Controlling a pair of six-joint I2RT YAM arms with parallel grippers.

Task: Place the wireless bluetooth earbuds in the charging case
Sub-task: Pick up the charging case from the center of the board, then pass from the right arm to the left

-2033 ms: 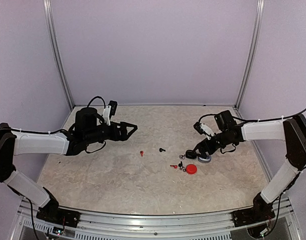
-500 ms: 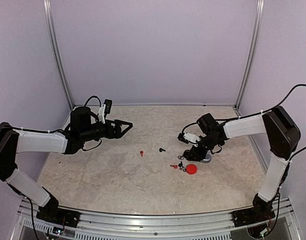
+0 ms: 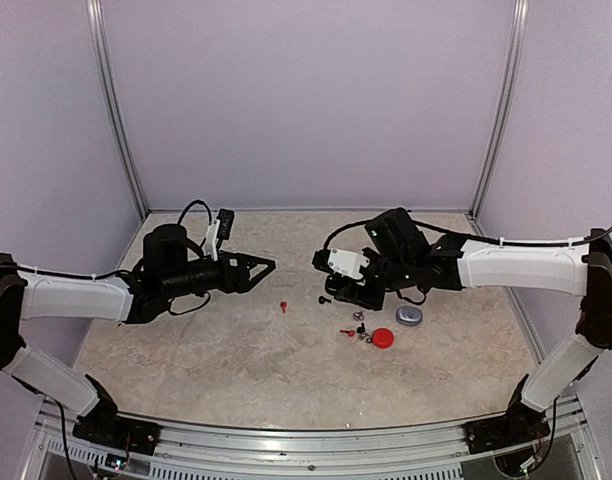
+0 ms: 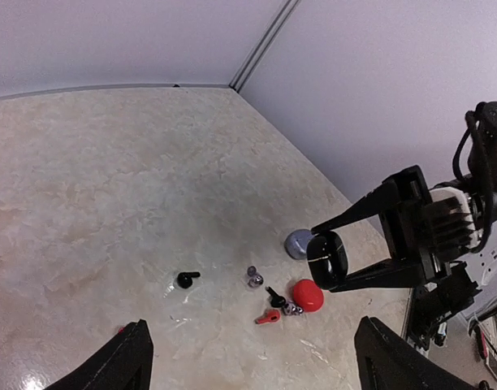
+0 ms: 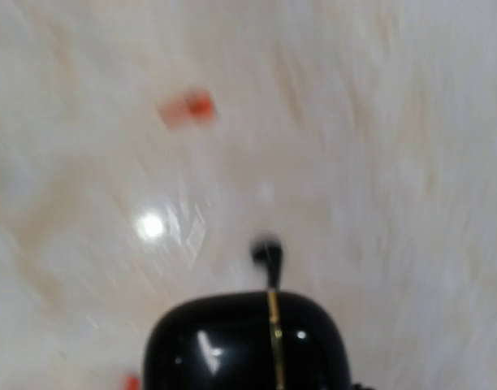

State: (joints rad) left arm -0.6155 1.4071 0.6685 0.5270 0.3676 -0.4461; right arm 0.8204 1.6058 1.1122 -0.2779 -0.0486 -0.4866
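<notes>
Now, left gripper [image 3: 262, 270]: jaws spread wide, left of centre.
Right gripper [image 4: 326, 258]: clamped on black case [image 5: 248, 345].
Earbuds [image 4: 267, 317]: scattered on table [image 4: 110, 179], lower centre.

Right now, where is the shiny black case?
The black case is held above the table in the right end effector, right of centre in the left wrist view, near the red case and grey case.

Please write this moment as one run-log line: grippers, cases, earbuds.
right gripper: shut on black case, above table | left gripper: open, empty | earbuds: loose on table | red case, grey case: on table
</notes>
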